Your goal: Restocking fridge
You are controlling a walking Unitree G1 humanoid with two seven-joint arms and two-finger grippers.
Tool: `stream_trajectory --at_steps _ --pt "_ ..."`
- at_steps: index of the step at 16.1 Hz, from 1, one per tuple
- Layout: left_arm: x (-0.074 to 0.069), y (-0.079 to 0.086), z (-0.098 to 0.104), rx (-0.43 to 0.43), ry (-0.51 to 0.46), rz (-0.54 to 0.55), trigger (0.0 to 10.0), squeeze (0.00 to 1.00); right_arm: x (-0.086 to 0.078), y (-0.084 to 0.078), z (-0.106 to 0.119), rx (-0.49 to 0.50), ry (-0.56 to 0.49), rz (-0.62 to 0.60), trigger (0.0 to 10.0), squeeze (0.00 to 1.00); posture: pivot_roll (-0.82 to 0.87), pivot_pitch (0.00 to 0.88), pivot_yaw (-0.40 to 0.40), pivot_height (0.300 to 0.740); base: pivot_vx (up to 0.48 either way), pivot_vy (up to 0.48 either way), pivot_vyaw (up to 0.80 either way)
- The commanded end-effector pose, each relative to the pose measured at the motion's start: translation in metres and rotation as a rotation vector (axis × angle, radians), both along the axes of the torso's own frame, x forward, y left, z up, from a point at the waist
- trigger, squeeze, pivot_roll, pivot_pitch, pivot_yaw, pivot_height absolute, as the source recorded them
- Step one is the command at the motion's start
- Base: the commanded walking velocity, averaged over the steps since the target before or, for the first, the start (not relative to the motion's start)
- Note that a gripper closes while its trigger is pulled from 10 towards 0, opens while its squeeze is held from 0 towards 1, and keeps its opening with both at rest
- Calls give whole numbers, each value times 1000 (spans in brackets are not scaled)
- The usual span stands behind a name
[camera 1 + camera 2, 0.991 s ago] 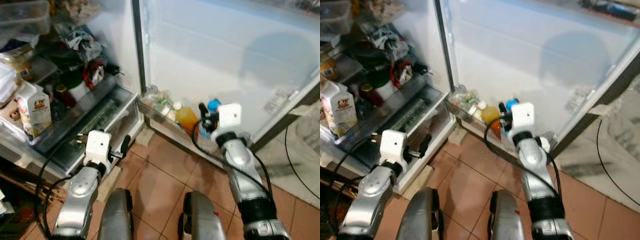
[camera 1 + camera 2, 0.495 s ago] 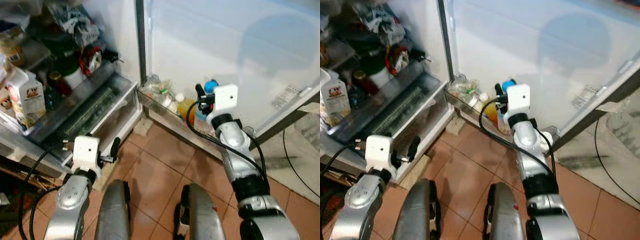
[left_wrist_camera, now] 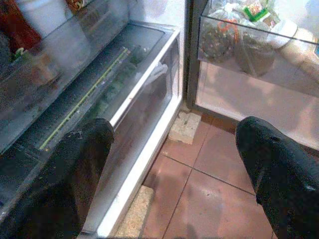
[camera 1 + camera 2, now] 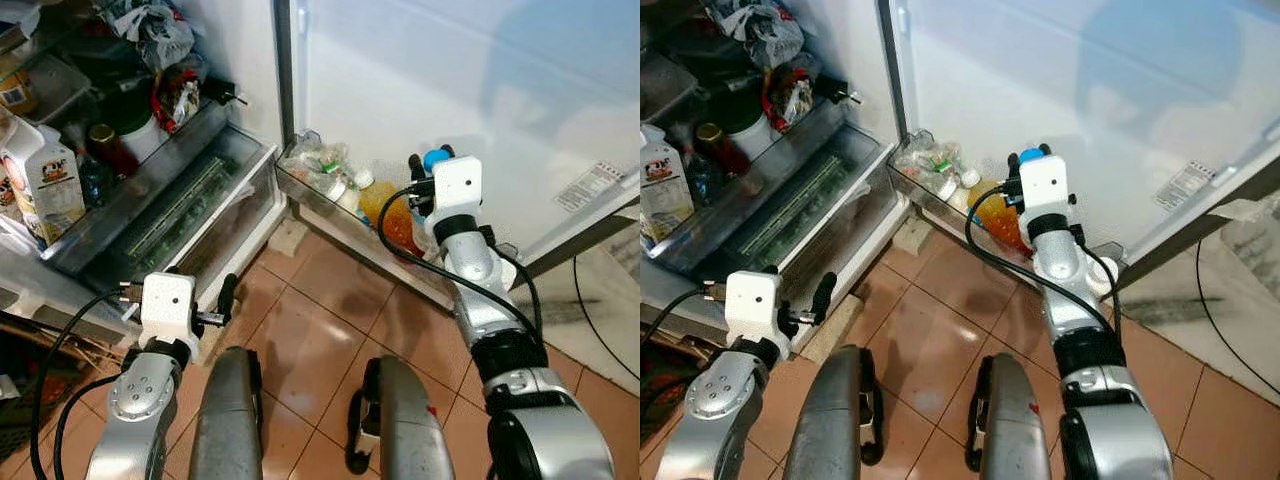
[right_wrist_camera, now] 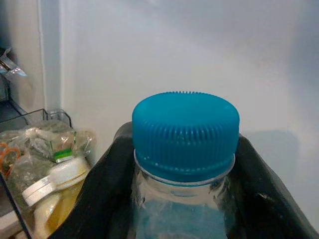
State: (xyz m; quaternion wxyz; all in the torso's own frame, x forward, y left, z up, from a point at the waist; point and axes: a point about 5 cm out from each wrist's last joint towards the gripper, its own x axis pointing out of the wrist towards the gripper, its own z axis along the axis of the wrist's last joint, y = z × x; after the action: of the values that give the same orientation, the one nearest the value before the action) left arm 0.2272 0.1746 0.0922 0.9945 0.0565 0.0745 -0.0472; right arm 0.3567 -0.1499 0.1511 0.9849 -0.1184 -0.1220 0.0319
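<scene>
The blue-capped bottle (image 5: 184, 164) sits clamped in your right tool (image 4: 432, 180) over the door shelf (image 4: 330, 215) of the open fridge; your left tool (image 3: 169, 164), fingers apart, hangs above terracotta floor tiles (image 4: 320, 330).

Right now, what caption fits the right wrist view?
Right gripper shut on a blue-capped bottle before the white fridge door.

Head eyes look down — wrists close, forward.
</scene>
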Motion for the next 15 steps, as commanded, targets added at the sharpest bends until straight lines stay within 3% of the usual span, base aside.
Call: stream_trajectory --at_steps 1,3,8,9,10,11,15 --pt "-3 1 -1 8 16 4 10000 0 -3 -2 -16 17 68 -32 10000 0 142 292 -35 644 0 0 0" --pt "-4 1 -1 17 25 0 10000 0 -2 10 -27 61 129 -49 10000 0 153 291 -32 644 0 0 0" --pt "-3 3 -2 27 32 2 10000 0 3 32 -28 186 174 -32 10000 0 163 281 -33 644 0 0 0" --pt "-3 3 -2 28 31 2 10000 0 4 33 -23 158 152 -19 10000 0 161 279 -33 644 0 0 0" --pt "-3 2 -2 31 31 2 10000 0 6 32 -17 13 103 -2 10000 0 159 276 -34 644 0 0 0" --pt "-2 2 -2 32 31 3 10000 0 6 29 -16 -63 86 -3 10000 0 158 275 -36 644 0 0 0" --pt "-1 3 -3 38 36 2 10000 0 9 17 -11 -230 48 -48 10000 0 152 274 -36 644 0 0 0"
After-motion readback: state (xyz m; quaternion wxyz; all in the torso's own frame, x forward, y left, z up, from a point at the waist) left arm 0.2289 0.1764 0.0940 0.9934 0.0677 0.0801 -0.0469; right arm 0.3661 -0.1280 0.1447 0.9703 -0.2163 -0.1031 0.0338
